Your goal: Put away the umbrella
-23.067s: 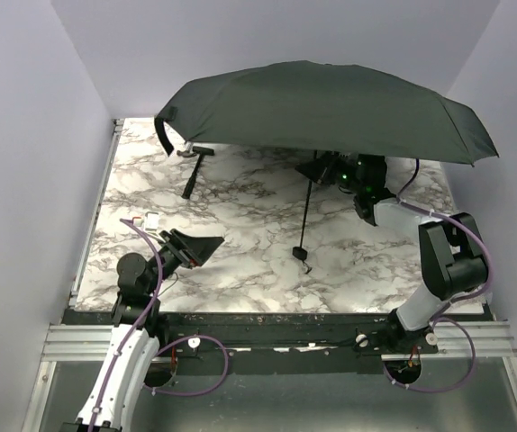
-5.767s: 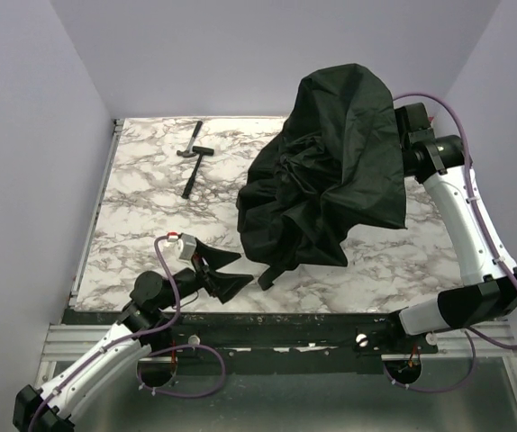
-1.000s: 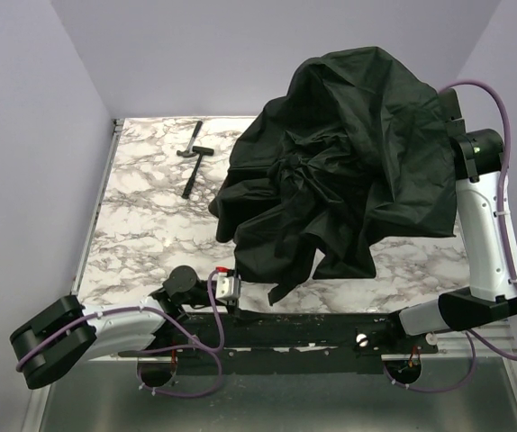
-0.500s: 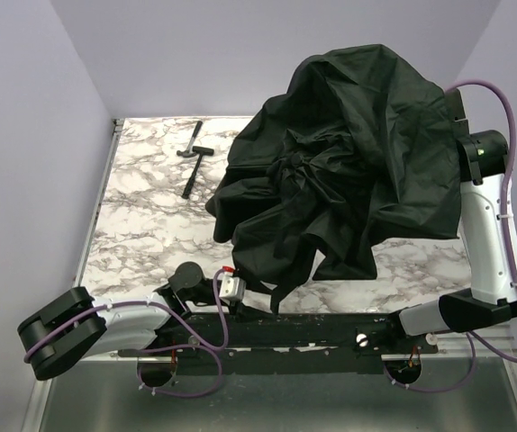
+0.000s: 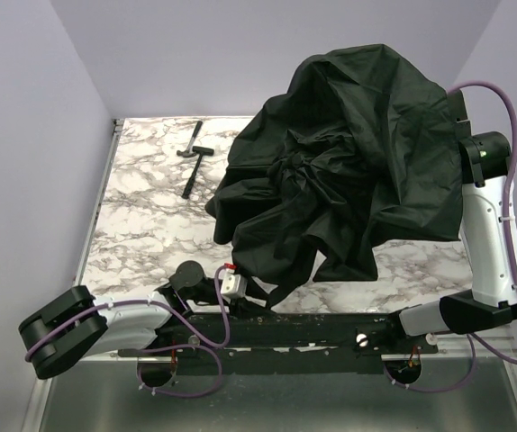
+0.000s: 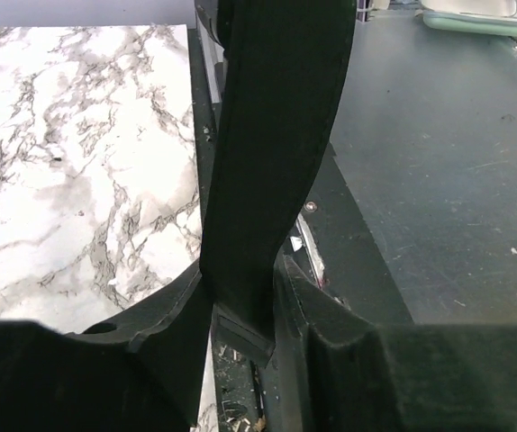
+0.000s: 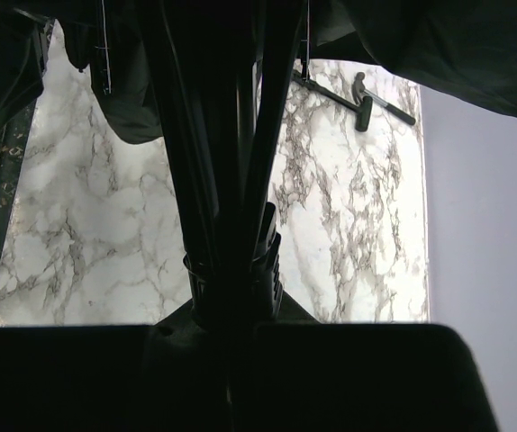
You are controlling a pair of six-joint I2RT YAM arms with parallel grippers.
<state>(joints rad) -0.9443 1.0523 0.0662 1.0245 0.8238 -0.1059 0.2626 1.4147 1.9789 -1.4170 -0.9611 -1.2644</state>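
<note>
Though closed, right fingers (image 7: 270, 270) beneath umbrella (image 5: 349, 162)

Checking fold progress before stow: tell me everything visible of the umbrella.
The umbrella is black, with a matte fabric canopy collapsed into loose crumpled folds, not wrapped. It hangs raised over the right half of the table, lower folds drooping toward the near edge. The right gripper is shut on its bundled thin shaft and ribs under the canopy. The left gripper pinches a flat black strip of it at the near edge. Its handle cannot be made out.
</note>
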